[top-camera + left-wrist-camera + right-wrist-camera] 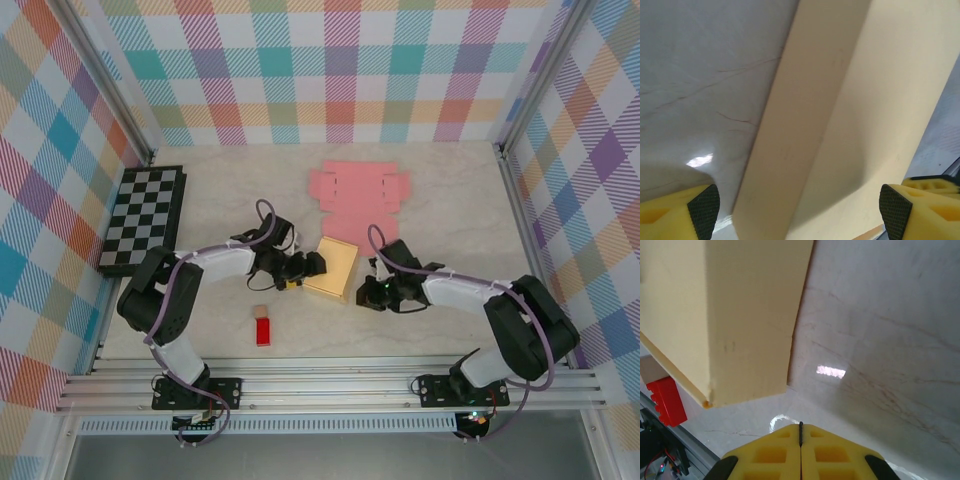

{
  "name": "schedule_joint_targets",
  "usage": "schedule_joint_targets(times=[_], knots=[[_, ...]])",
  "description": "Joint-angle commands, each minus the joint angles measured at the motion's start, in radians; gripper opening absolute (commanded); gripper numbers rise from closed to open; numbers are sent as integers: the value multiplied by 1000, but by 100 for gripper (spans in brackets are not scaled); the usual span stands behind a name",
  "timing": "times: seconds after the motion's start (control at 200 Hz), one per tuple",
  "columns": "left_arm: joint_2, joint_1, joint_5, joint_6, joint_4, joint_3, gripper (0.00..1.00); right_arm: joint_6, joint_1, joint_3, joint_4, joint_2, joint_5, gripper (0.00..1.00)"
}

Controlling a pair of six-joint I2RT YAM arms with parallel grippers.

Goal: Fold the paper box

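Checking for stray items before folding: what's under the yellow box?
The yellow box sits on the marble table; the pink cutout borders its back edge, bare marble the others. Whatever lies beneath its footprint is covered.

A pale yellow paper box [332, 268], closed up into a flat rectangular block, lies slightly skewed in the middle. Just behind it, a pink box cutout [358, 195] lies flat, unfolded.

Black-and-white chessboard [143, 220] lying flat on the marble-look desk [450, 190], well off to the left of the left claw [305, 268]. Red toy brick [263, 333] closer to the front edge than that claw, little tan block [260, 312] right at its far end. Both well apart from the chessboard.
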Motion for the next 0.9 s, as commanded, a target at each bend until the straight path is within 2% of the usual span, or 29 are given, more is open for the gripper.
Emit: schedule_joint_targets(times=[0.0, 0.155, 0.34, 0.51, 0.765, 0.895], knots=[[-19, -15, -9, -25, 55, 3, 84, 65, 11, -3, 161, 50, 0, 8], [-11, -33, -24, -52, 53, -6, 84, 90, 16, -19, 274, 107, -25, 8], [3, -71, -54, -121, 67, -32, 84, 139, 59, -10, 295, 151, -31, 7], [-41, -106, -110, -248, 127, -92, 84, 290, 97, -46, 380, 132, -20, 7], [-96, -247, -227, -424, 185, -107, 83, 461, 177, -9, 516, 67, 73, 7], [-109, -286, -260, -473, 212, -114, 83, 571, 195, -4, 615, 59, 106, 7]])
